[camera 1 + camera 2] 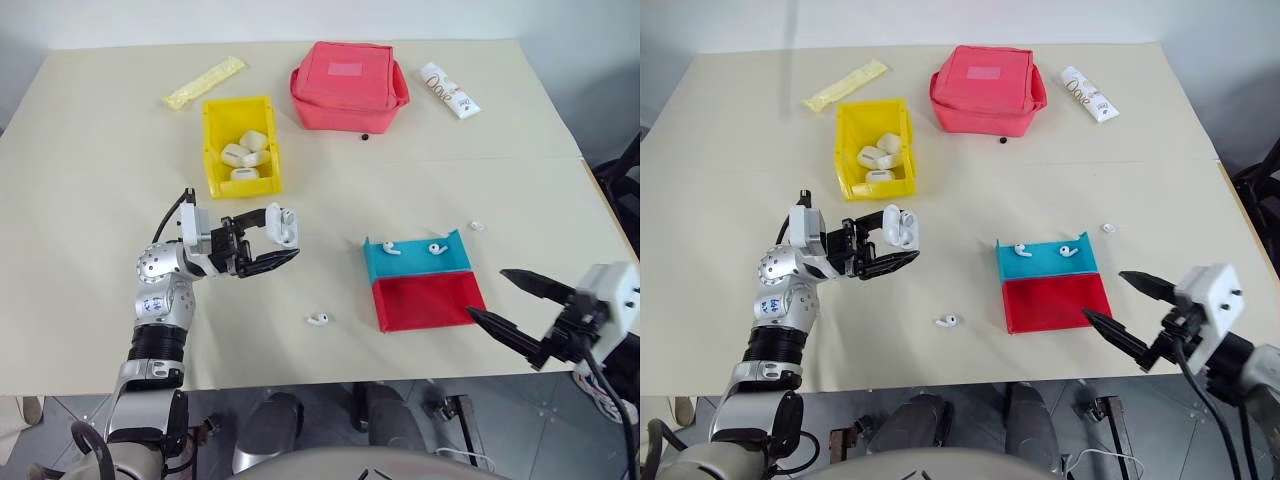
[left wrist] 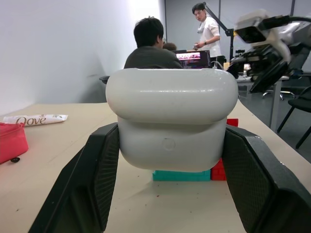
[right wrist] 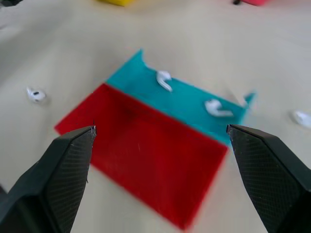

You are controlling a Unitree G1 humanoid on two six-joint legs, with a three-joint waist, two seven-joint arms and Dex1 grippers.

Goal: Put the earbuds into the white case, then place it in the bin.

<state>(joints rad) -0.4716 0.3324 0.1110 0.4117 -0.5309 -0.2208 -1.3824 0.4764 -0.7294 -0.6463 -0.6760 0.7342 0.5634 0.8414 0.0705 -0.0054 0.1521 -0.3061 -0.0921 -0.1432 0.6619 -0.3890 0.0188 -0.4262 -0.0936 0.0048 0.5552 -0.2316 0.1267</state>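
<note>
My left gripper (image 1: 281,241) is shut on the white case (image 1: 285,226), held above the table in front of the bin. In the left wrist view the case (image 2: 170,121) sits between both fingers with its lid open. The yellow bin (image 1: 213,150) stands behind it with several white cases inside. Two earbuds (image 1: 391,248) (image 1: 436,248) lie on the blue half of the tray. A third earbud (image 1: 318,319) lies on the table left of the tray. Another (image 1: 477,226) lies beyond the tray's far right corner. My right gripper (image 1: 487,292) is open and empty, right of the tray near the table's front edge.
The blue-and-red tray (image 1: 425,300) lies right of centre. A red fabric pouch (image 1: 350,85) stands at the back, with a Dove sachet (image 1: 449,90) to its right and a yellow packet (image 1: 204,82) to its left. A small black bit (image 1: 365,136) lies before the pouch.
</note>
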